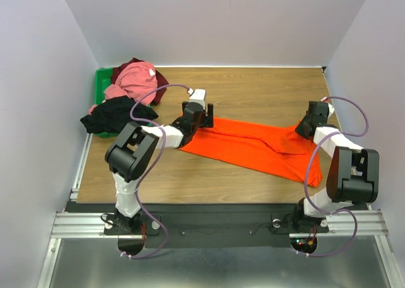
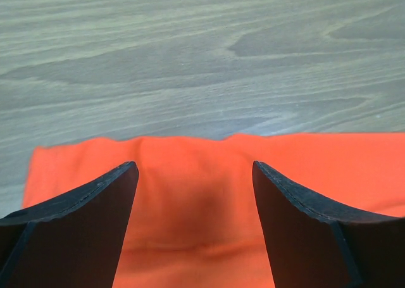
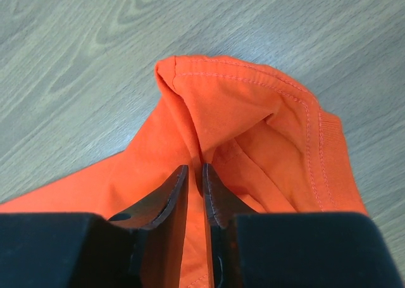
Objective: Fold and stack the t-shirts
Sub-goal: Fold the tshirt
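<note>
Wooden table (image 1: 253, 85), with a bright orange t-shirt (image 1: 253, 145) spread across it as a long, creased band. Only the overhead view shows the pink t-shirt (image 1: 136, 79) and black t-shirt (image 1: 111, 114) heaped by the green bin (image 1: 100, 85), beyond the orange t-shirt's left end. Wrist views show the left gripper (image 2: 195, 164) wide open above that end's flat edge, holding nothing. The right gripper (image 3: 195, 168) is pinched onto a raised, stitched fold at the opposite end.
</note>
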Robot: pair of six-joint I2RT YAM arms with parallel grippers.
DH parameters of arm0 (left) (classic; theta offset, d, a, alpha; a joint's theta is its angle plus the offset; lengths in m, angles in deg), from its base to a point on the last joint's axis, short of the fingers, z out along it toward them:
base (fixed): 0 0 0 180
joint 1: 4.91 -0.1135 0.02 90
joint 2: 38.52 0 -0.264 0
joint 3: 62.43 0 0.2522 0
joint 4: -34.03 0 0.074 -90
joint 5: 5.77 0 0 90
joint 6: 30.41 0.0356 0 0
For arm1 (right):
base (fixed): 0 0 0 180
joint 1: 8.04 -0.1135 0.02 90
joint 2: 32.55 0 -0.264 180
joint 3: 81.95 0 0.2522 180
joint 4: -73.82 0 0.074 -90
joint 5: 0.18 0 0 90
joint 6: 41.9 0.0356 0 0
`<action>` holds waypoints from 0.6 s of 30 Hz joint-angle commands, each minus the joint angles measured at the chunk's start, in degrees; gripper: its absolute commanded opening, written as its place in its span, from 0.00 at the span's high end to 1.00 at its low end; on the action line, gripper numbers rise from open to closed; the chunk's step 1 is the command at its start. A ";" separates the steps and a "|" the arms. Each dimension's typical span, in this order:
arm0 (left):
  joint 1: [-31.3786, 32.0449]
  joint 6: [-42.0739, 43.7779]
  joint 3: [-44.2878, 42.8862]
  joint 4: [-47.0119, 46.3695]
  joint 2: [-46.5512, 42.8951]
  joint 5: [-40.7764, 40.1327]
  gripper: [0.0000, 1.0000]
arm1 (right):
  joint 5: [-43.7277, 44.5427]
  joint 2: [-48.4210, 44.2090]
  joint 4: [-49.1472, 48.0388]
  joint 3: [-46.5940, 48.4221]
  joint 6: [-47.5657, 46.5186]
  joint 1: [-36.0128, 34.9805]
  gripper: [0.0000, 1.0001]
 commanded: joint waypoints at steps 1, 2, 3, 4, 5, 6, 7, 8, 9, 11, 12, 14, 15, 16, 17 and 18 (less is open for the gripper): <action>-0.72 2.33 -5.53 2.97 4.71 3.23 0.15 | -0.37 -0.41 -0.95 2.09 0.41 0.32 0.79; -0.99 2.33 -6.24 3.59 5.43 3.50 0.15 | -0.37 -0.41 -0.95 2.09 0.41 0.32 0.78; -1.34 2.07 -6.77 4.20 6.13 3.94 0.15 | -0.37 -0.41 -0.87 2.18 0.41 0.32 0.78; -1.69 1.72 -7.21 4.21 7.01 5.25 0.15 | -0.54 -0.41 -0.95 2.18 0.41 0.32 0.78; -2.21 1.46 -7.30 4.21 7.54 5.96 0.15 | -0.63 -0.50 -0.95 2.26 0.41 0.32 0.78; -3.35 0.67 -7.39 4.21 7.98 6.75 0.15 | -0.63 -0.41 -0.95 2.26 0.50 0.32 0.78; -4.06 0.23 -7.39 4.21 8.86 7.98 0.15 | -0.63 -0.32 -0.95 2.26 0.50 0.32 0.78; -4.76 -0.30 -7.30 4.21 9.30 8.68 0.19 | -0.89 -0.32 -0.95 2.35 0.50 0.32 0.78; -6.77 -0.91 -6.60 3.95 9.48 9.91 0.20 | -0.89 -0.32 -1.04 2.44 0.50 0.32 0.77; -8.54 -2.85 -5.29 2.89 8.60 12.12 0.20 | -1.07 -0.15 -1.04 2.44 0.50 0.32 0.75; -9.33 -3.46 -4.58 2.19 8.08 12.03 0.21 | -1.07 -0.06 -1.04 2.44 0.50 0.32 0.75; -11.53 -4.52 -2.12 0.35 7.11 14.39 0.20 | -1.42 0.20 -1.13 2.62 0.58 0.32 0.69; -12.15 -4.78 -1.51 -0.18 6.85 15.19 0.20 | -1.60 0.21 -1.22 2.70 0.58 0.23 0.66; -13.28 -4.96 -0.37 -0.71 6.58 16.41 0.21 | -1.68 0.29 -1.22 2.70 0.58 0.14 0.63; -13.73 -5.40 0.08 -1.15 6.32 16.69 0.21 | -1.77 0.21 -1.30 2.62 0.67 0.06 0.58; -14.08 -5.58 0.43 -1.76 6.14 16.78 0.21 | -1.69 0.21 -1.31 2.70 0.67 -0.03 0.56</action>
